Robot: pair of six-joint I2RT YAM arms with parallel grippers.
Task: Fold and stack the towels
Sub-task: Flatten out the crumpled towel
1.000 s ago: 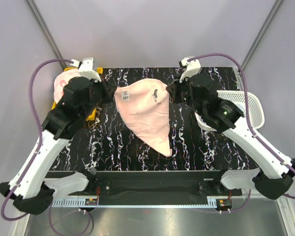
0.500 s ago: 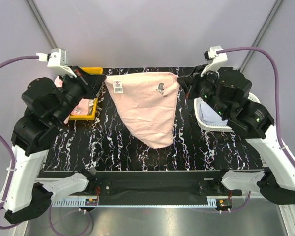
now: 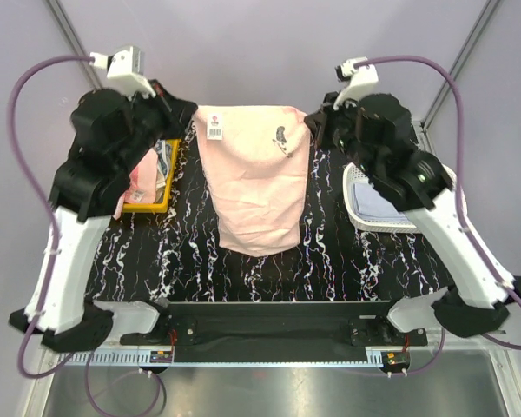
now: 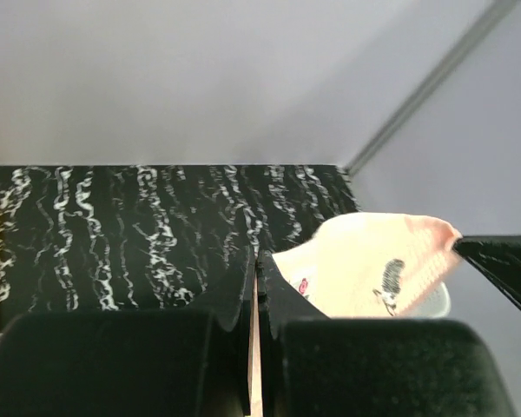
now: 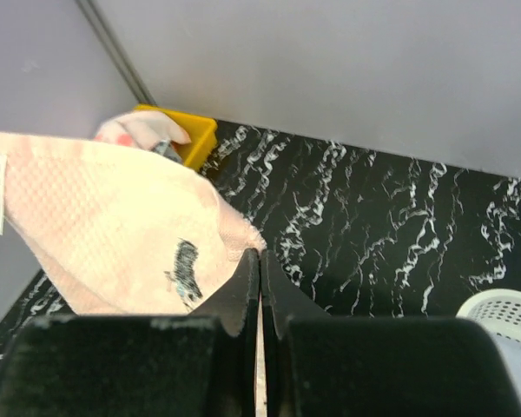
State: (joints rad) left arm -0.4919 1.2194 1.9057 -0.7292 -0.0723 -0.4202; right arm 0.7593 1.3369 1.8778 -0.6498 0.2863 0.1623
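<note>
A plain pink towel (image 3: pixel 256 178) with a white barcode tag and a small dark mark hangs spread in the air above the black marbled table (image 3: pixel 330 261). My left gripper (image 3: pixel 191 111) is shut on its upper left corner. My right gripper (image 3: pixel 308 126) is shut on its upper right corner. The towel's lower edge sags toward the table's middle. In the left wrist view the towel (image 4: pixel 373 269) stretches rightward from my shut fingers (image 4: pixel 253 265). In the right wrist view it (image 5: pixel 113 234) stretches leftward from my shut fingers (image 5: pixel 259 265).
A yellow bin (image 3: pixel 152 178) with pink and patterned cloths stands at the back left, and shows in the right wrist view (image 5: pixel 178 130). A white mesh basket (image 3: pixel 378 204) holding a pale blue cloth stands at the right. Grey walls enclose the table.
Both grippers have risen and moved toward the back, lifting the pink towel off the table. Its top edge is now stretched flat and it hangs as a wider sheet.
</note>
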